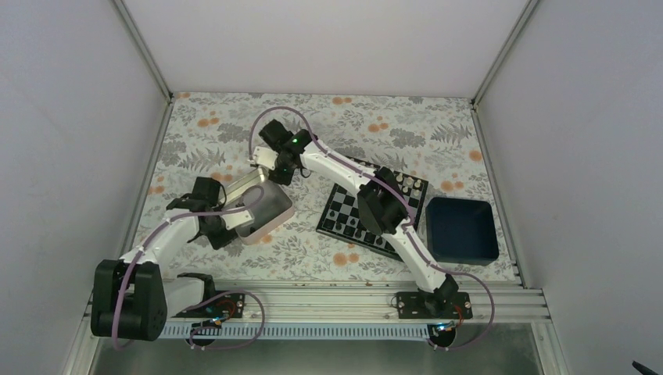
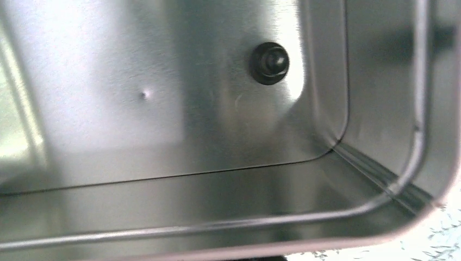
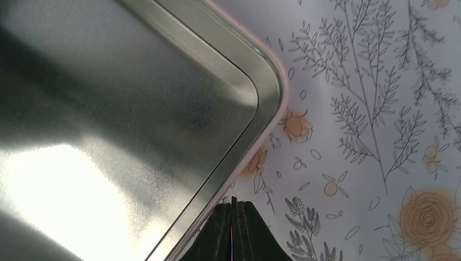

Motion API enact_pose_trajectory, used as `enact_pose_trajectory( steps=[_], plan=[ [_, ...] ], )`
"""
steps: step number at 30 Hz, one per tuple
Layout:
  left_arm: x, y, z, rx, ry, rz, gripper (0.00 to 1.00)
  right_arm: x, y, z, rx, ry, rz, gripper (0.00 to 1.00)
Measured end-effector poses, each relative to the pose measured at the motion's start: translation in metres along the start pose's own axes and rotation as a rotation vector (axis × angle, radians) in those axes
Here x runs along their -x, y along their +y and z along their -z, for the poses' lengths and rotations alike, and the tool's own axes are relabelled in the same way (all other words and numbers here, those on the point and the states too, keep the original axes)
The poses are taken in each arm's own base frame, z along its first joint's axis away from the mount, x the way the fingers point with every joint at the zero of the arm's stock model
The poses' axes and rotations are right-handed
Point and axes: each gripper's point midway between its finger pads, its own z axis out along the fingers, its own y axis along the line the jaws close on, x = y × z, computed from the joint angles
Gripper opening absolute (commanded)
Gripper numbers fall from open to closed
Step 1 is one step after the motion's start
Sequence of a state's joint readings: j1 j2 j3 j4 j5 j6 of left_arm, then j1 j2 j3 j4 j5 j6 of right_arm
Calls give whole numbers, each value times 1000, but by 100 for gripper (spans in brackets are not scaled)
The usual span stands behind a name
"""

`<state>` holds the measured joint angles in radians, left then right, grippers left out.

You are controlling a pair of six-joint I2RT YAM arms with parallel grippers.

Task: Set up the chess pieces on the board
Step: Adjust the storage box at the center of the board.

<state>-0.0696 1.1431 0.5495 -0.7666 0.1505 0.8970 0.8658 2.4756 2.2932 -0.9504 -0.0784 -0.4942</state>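
Both hands at the square silver metal tin (image 1: 270, 209), with one tiny black chess piece (image 2: 269, 63) on its floor.
My left hand (image 1: 225, 226) is shut just outside the tin's wall. My right hand (image 3: 232, 228), fingers pressed together and empty, sits just outside a corner. The black-and-silver checkered chessboard (image 1: 342, 216) lies right of the tin on the flowered surface (image 1: 313, 258), with my right arm crossing over it.
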Motion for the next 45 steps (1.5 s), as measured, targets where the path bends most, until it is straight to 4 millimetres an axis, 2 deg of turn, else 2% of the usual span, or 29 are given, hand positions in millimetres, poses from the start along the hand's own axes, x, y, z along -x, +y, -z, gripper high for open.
enact_pose_trajectory(
  steps=[6,10,14,20,26,29,34,39,45],
  plan=[
    [7,-17,0,-84,1,-31,2,17,-2,0,-13,-64,-3,4],
    [22,-26,4,-119,-23,-63,2,26,-2,2,-10,-105,-1,4],
    [38,-35,6,-145,-44,-108,2,32,8,1,21,-123,10,4],
    [50,-49,-3,-202,-32,-149,2,40,23,2,75,-151,18,4],
    [62,-66,-13,-246,-8,-218,2,44,19,2,60,-168,-14,4],
    [69,-74,-16,-257,-6,-254,2,44,13,1,31,-171,-29,4],
    [79,-83,-22,-267,2,-301,2,39,-8,0,-46,-165,-56,4],
    [82,-80,-28,-250,18,-316,2,28,-43,4,-125,-158,-108,4],
    [81,-75,-29,-221,29,-320,2,21,-71,9,-163,-177,-143,3]
  ],
)
